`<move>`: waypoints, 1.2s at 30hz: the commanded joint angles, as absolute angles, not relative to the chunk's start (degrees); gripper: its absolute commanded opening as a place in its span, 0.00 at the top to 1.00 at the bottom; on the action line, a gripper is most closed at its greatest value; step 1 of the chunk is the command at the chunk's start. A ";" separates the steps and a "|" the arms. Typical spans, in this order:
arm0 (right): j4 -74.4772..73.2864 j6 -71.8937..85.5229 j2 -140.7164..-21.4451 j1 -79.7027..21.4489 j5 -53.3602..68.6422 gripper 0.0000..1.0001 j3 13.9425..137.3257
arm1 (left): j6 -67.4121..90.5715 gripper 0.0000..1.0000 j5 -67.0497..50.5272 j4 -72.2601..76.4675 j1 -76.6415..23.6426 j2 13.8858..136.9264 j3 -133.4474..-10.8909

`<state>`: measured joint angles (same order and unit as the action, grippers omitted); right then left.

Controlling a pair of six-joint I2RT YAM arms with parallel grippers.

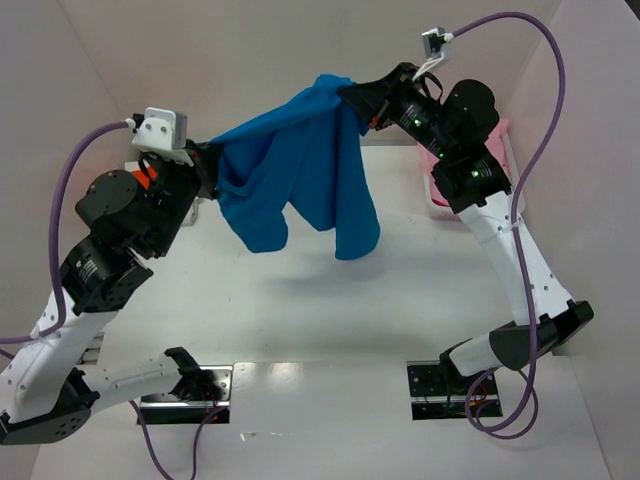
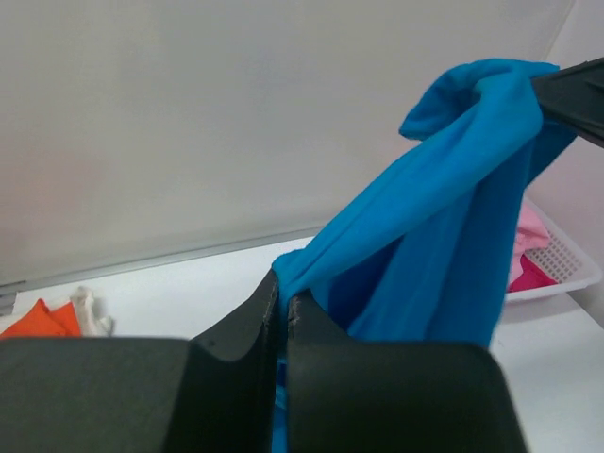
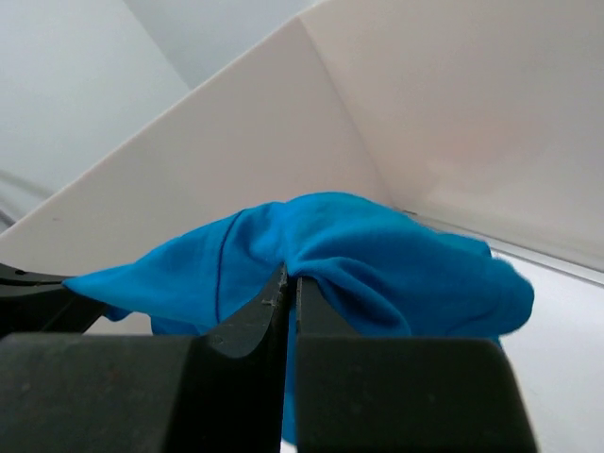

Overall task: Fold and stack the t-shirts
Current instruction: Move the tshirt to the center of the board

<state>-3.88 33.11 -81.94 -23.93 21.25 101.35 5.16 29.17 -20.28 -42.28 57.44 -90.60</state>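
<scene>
Above the white worktop (image 1: 330,320), the left hand (image 1: 208,155) is clamped on one edge of the blue t-shirt (image 1: 300,165), its two fingers (image 2: 260,316) pressed together with a fold of cloth pinched between them. Across from it, nearer the back wall, the right hand (image 1: 352,98) is likewise closed on a bunched part of the same shirt, with blue fabric spilling to either side of its tips. Between the two hands the shirt stretches in a sagging band. The rest hangs down in two loose lobes, casting a faint shadow on the surface below. Behind the right arm, at the far right of the worktop, stands a white basket (image 2: 566,274) holding a pale pink t-shirt (image 2: 530,231) and a deeper pink cloth. At the left, seen from the left wrist, an orange t-shirt (image 2: 38,319) lies crumpled on the worktop with a small white cloth just beside it.
</scene>
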 commanded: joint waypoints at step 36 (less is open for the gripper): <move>-9.85 24.08 -101.82 -32.11 3.92 0.93 105.77 | 26.84 1.00 7.07 -22.83 -40.96 42.88 -66.70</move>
